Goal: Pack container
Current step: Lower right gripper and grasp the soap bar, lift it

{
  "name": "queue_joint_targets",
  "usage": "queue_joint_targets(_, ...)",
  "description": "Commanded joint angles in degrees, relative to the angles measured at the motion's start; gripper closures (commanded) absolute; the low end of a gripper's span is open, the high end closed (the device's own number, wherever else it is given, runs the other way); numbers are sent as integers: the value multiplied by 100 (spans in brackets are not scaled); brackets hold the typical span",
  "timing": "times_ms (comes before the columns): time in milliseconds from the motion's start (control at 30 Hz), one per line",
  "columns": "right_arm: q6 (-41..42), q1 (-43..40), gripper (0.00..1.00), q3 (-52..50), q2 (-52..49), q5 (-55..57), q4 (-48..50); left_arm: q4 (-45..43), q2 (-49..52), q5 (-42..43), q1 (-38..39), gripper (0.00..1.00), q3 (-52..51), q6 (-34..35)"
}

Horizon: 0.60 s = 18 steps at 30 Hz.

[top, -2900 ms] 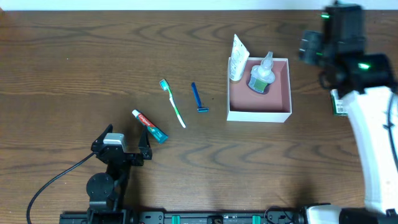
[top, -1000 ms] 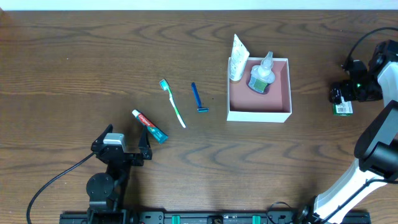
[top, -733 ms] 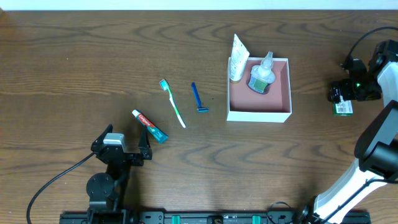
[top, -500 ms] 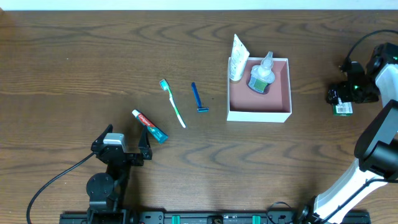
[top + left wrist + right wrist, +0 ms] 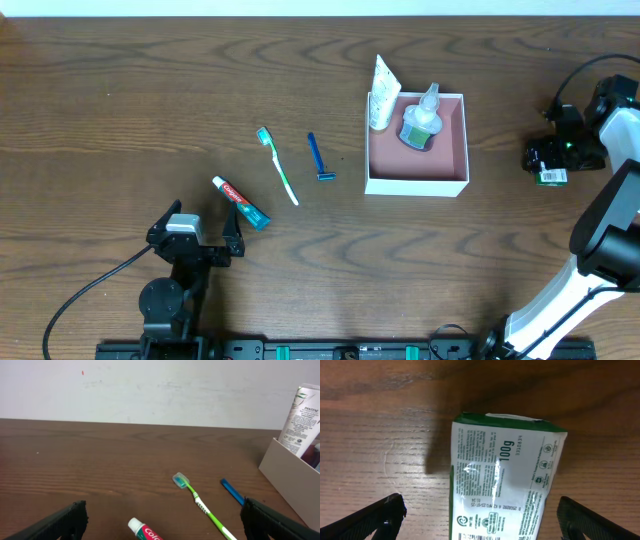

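The container [image 5: 415,186], a white-walled box with a pink inside, stands right of centre and holds a small clear bottle [image 5: 420,122]. A white Pantene tube [image 5: 381,95] leans at its far left corner. On the wood to its left lie a blue razor [image 5: 319,158], a green toothbrush [image 5: 277,165] and a toothpaste tube [image 5: 240,203]. My left gripper [image 5: 200,232] rests open just short of the toothpaste [image 5: 145,531]. At the far right, my right gripper [image 5: 485,521] hangs open above the green-and-white soap packet [image 5: 505,475], one finger on each side of it.
The right arm's white link [image 5: 610,230] runs along the table's right edge. A black cable [image 5: 90,290] trails from the left arm's gripper at the front left. In the left wrist view, the container's wall [image 5: 285,480] rises at the right, behind the razor [image 5: 231,491].
The right arm has swung out to the far right and come down over the soap packet, edging slightly left in the last second. The left arm and the toiletries have not moved.
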<state>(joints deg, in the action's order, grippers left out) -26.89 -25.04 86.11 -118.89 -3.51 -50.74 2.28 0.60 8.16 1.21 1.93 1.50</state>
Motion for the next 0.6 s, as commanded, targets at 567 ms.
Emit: queue_joint_targets(567, 160, -13, 3, -149, -39, 214, 162, 87, -26, -22, -28, 2, -170, 24)
